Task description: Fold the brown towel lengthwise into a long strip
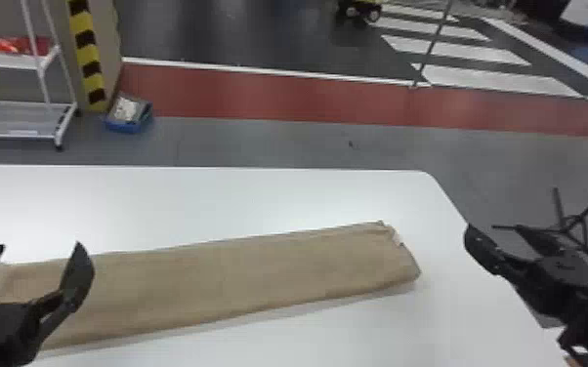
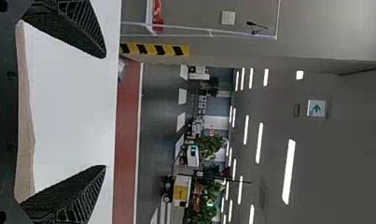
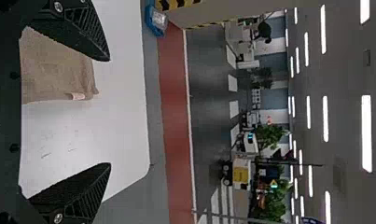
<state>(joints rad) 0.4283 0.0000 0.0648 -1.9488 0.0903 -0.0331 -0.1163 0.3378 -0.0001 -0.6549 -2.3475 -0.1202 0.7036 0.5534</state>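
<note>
Towel [image 1: 239, 273] lying flat on table [image 1: 210, 200], basically one long strip, right end bit scruffy. Left gripper [image 1: 39, 246] wide open around left end, nothing gripped. Right gripper [image 1: 495, 232] near table's right edge, also wide open, empty.

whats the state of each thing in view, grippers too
brown towel: folded into a long strip, flat, right end slightly uneven
left gripper: open, by the towel's left end
right gripper: open, at the table's right side
table: towel lying on it
blue bin: on the floor, holding things
white cart: red things on upper shelf
</note>
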